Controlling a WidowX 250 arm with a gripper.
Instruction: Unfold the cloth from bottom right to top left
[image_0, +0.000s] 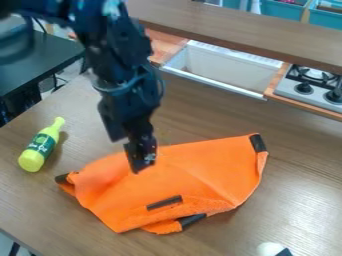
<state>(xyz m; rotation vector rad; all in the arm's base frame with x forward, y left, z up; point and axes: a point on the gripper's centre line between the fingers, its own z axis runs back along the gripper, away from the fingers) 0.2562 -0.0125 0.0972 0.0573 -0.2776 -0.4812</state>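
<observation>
Across the wide brown table (300, 165), the orange cloth (200, 170) lies rumpled and partly folded over itself near the middle, with dark patches at its left end, upper-right corner and lower edge, and a dark strip on its face. Beyond the table's far edge are the white sink (220, 66) and, right of it, the stove (286, 89). My black gripper (143, 162) hangs over the cloth's upper-left part, though I can't tell how far open it is or whether it has hold of any fabric, and a yellow-green bottle (33, 159) lies to the left
</observation>
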